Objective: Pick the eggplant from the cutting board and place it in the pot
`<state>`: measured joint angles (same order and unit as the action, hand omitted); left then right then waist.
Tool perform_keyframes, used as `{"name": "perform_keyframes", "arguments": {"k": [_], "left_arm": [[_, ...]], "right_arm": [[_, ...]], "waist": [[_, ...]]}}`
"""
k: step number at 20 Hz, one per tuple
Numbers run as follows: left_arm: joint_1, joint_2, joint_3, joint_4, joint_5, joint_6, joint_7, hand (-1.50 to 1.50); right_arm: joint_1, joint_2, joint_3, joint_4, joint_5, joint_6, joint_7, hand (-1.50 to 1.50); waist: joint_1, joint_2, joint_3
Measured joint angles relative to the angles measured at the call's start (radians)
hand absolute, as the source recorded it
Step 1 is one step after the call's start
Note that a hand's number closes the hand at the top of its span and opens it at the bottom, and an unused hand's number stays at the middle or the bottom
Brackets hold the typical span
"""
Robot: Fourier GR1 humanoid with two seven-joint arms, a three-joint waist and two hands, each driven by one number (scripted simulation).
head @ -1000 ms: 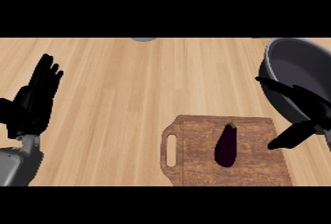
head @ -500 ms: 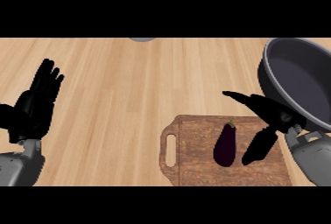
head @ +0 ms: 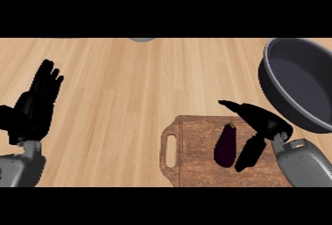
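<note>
The eggplant (head: 226, 145) is lying on the wooden cutting board (head: 201, 169), roughly lengthwise up and down the view, with its stem end pointing toward the far side of the counter. It is sitting near the middle of the board, well away from the handle slot (head: 171, 151) that is cut into the board's left edge.

The right hand (head: 262, 125) is hanging over the right part of the board, just beside the eggplant on its right. Its thumb is reaching down alongside the vegetable, and its fingers are stretching out above and beyond the stem end. The hand is spread open, and nothing is curling round the eggplant; whether any finger is touching its skin cannot be told from this angle. The grey right forearm (head: 299, 163) is coming in from the lower right corner.

The dark pot (head: 299, 83) is standing at the right edge of the wooden counter (head: 149, 88), beyond the board and close behind the right hand, and its inside is showing nothing but its dark bottom.

The left hand (head: 35, 105) is resting at the left edge of the view, open with fingers straight and pointing up, holding nothing. It is well apart from the board.
</note>
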<state>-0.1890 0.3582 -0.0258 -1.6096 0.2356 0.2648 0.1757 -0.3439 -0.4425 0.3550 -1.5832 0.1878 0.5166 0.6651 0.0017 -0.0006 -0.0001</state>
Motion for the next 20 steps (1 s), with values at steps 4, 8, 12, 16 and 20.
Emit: {"name": "perform_keyframes", "arguments": {"k": [4, 8, 12, 16, 20], "left_arm": [[0.007, -0.018, 0.013, 0.004, -0.016, -0.016, -0.007, 0.0], [0.004, -0.043, 0.022, -0.009, -0.044, -0.026, 0.017, 0.0], [-0.014, -0.059, 0.047, 0.014, -0.061, -0.042, 0.01, 0.0], [-0.035, -0.068, 0.067, 0.023, -0.08, -0.053, 0.022, 0.0], [-0.027, -0.083, 0.078, 0.025, -0.091, -0.074, 0.016, 0.0]], "right_arm": [[0.009, 0.028, 0.003, 0.052, 0.086, -0.003, -0.025, -1.5], [0.005, 0.069, -0.024, 0.096, 0.147, 0.015, -0.063, -1.5], [0.019, 0.098, -0.036, 0.133, 0.209, 0.017, -0.11, -1.5], [0.051, 0.118, -0.046, 0.149, 0.271, 0.01, -0.137, -1.5], [0.052, 0.151, -0.054, 0.207, 0.327, -0.003, -0.168, -1.5]], "waist": [[0.001, 0.0, 0.0], [0.0, 0.001, 0.0], [0.0, 0.001, 0.0], [-0.001, 0.0, 0.0], [0.0, 0.0, 0.0]]}}
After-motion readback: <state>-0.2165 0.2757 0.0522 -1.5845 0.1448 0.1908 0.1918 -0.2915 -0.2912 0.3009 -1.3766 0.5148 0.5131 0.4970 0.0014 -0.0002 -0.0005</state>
